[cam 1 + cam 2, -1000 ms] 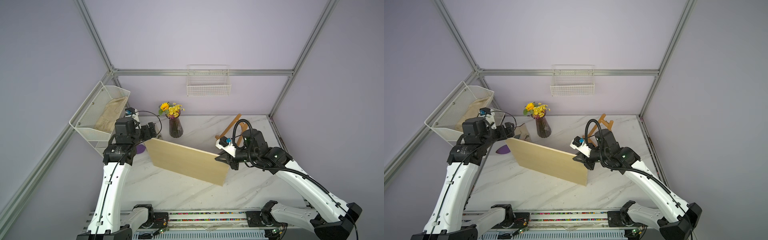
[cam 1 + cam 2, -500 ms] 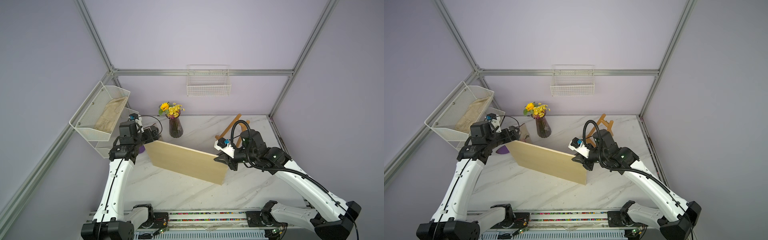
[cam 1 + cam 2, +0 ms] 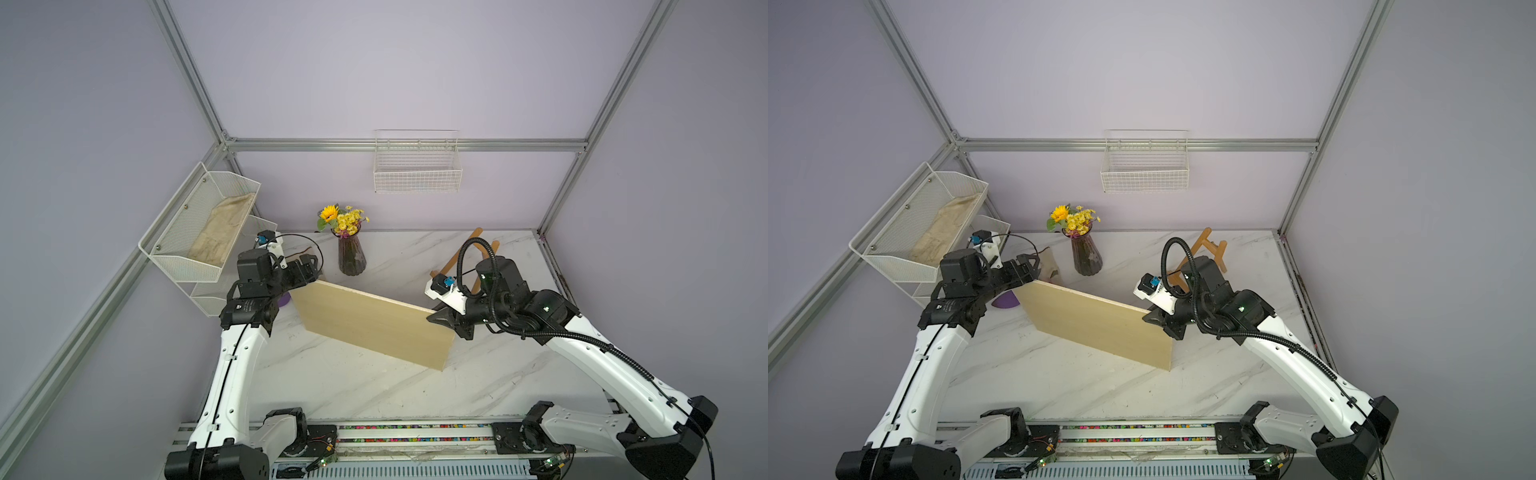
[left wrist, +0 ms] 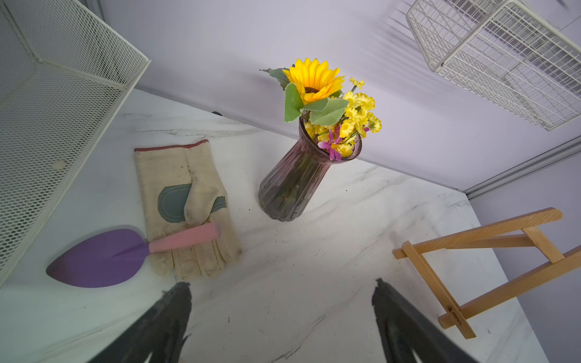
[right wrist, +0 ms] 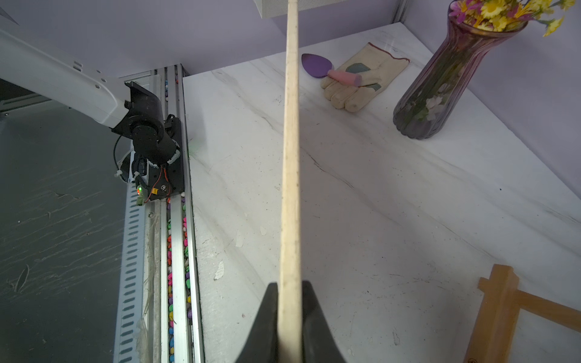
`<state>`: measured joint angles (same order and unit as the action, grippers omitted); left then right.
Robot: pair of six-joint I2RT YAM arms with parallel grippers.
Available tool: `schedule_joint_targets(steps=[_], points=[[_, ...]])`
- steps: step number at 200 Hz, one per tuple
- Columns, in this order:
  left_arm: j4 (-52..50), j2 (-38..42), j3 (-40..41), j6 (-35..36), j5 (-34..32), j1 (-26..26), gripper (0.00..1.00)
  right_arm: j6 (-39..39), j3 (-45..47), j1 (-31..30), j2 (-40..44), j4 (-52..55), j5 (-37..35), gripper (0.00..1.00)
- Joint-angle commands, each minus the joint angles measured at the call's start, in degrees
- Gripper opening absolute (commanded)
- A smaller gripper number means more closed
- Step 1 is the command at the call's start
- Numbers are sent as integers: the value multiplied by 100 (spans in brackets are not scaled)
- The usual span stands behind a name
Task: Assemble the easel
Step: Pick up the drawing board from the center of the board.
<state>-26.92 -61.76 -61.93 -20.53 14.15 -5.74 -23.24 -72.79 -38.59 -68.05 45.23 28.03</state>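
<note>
The left fingers (image 4: 169,311) stand wide apart with nothing between them, above the table (image 4: 283,267). Near them lies a glove (image 4: 176,176), with the pink handle of a purple trowel (image 4: 97,261) across it. Further right stands a vase (image 4: 292,185) of flowers. A pale board (image 3: 374,328) slants across the middle, and the right fingers (image 5: 267,317) are closed on its right end. The easel (image 4: 478,233) stands on the table in the far right corner, behind the right arm.
</note>
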Motion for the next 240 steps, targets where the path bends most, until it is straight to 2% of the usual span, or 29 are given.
schedule_joint_targets(steps=[1,62,139,171,193,220,240], points=[[-7,237,263,-91,640,90,89,-108,-234,-164,-284,-7,44,18],[167,496,571,-220,777,99,89,-44,-618,-436,-686,203,-159,26],[268,698,765,-202,740,108,88,223,-1341,-760,-1359,633,-929,31],[269,801,925,-146,665,108,88,240,-1452,-769,-1254,743,-941,31],[237,849,1011,-98,542,108,88,178,-1473,-770,-1081,847,-845,35],[214,871,1063,-90,303,108,88,177,-1426,-771,-1114,1167,-823,35],[229,893,1084,-140,375,108,88,253,-1536,-776,-1256,1168,-842,35]])
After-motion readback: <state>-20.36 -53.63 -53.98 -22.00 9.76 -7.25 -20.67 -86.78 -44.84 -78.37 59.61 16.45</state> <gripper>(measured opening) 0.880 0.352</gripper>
